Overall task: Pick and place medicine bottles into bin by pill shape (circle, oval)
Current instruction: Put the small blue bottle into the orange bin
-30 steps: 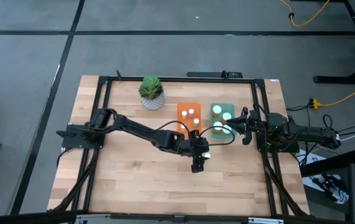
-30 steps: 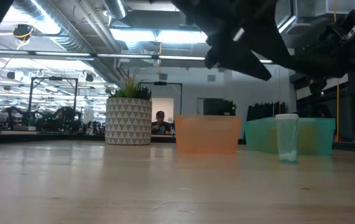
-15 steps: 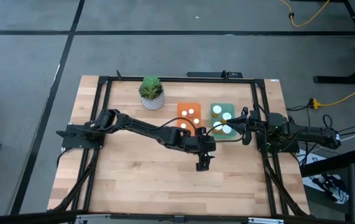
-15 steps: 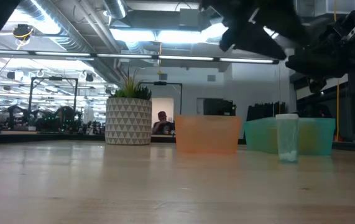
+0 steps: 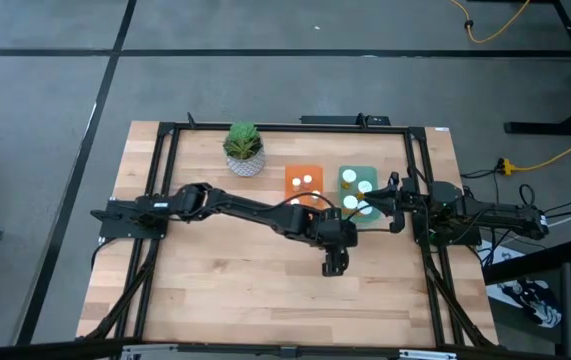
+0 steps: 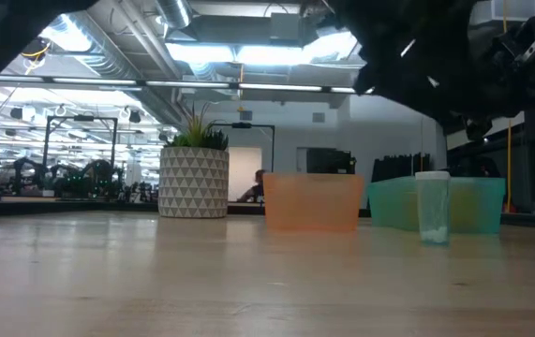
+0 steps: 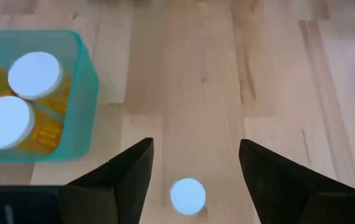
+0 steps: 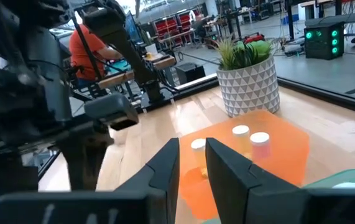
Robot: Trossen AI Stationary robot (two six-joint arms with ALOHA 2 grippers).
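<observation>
Table (image 5: 215, 280): pale wooden planks, ringed by a black metal frame, standing on a grey floor crossed by dark lines.

Potted plant (image 5: 243, 148): green leaves in a white patterned pot, at the far side of the table.

Orange bin (image 5: 305, 182): beside the plant, holding white-capped bottles (image 5: 307, 181).

Teal bin (image 5: 358, 176): just beside the orange bin, holding wider-capped bottles (image 7: 34, 74) with amber bodies.

Loose bottle (image 7: 188, 195): upright on bare wood, on the near side of the teal bin and apart from it. My left wrist camera showed its round white cap between my two dark fingers.

My left jaws (image 5: 335, 266): reached out to mid-table, above that bottle, spread open, touching nothing.

My right jaws (image 8: 193, 163): parked at the right edge of the table beside the teal bin, fingers nearly together with only a narrow gap, gripping nothing.

Room: an open workshop with bright ceiling light strips, exposed ducts and distant benches. A person in an orange top (image 8: 87, 45) sat beyond the table.
</observation>
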